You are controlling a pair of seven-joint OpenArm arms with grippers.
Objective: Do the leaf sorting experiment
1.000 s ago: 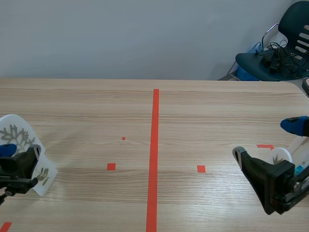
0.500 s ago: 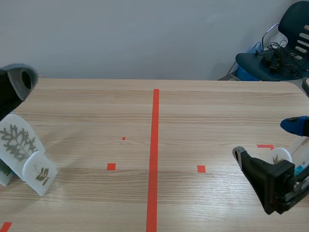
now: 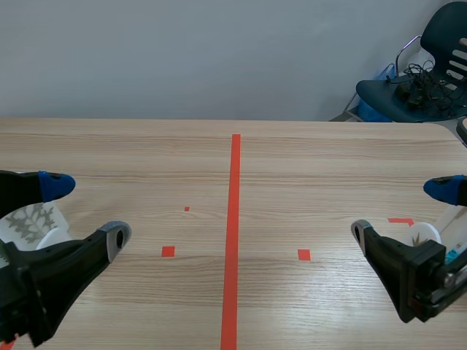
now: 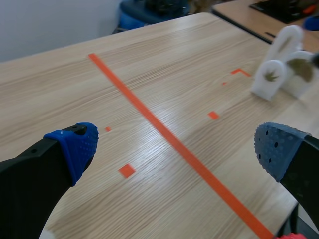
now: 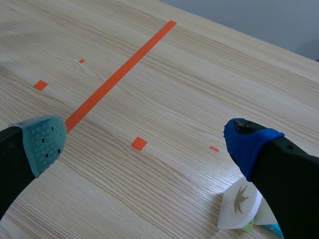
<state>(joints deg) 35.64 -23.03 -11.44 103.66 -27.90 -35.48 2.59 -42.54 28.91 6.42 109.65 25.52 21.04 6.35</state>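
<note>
leaf cards (image 3: 29, 219) stand near the splayed left gripper (image 3: 87, 209).

At least three left leaf cards (image 3: 28, 219), at least two right leaf cards (image 3: 425, 235), one chair (image 3: 436, 29).

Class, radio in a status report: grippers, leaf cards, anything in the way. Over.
Left gripper open, empty. Right gripper open, empty. Leaf cards not gripped: left set by left gripper, right set by right gripper. Left set partly hidden behind left gripper.

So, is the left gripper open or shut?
Open: the left gripper has its fingers far apart, nothing between them.
</note>
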